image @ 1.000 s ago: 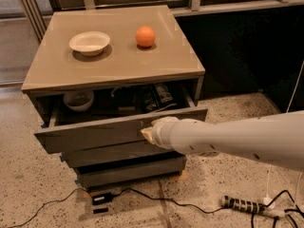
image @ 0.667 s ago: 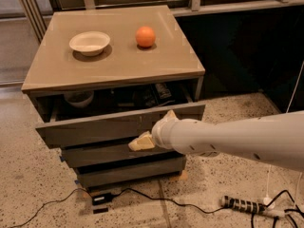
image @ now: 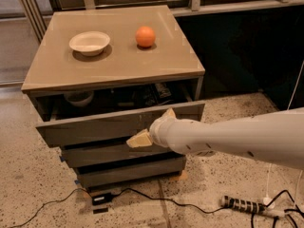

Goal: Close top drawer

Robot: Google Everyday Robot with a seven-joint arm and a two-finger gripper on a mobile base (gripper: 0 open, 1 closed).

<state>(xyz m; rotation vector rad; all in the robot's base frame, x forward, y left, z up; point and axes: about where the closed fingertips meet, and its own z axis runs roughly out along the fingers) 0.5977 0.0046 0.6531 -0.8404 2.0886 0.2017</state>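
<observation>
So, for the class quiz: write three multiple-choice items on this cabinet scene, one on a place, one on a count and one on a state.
1. Where is the end effector?
A. on the cabinet top
B. at the front of the top drawer
C. out of view

2. How many things stand on the cabinet top?
A. one
B. four
C. two

3. The top drawer is:
A. partly open
B. fully shut
C. taken out of the cabinet

Answers:
1 B, it sits against the drawer's grey front.
2 C, only a bowl and an orange stand there.
3 A, a dark gap with contents shows behind the drawer's front.
</observation>
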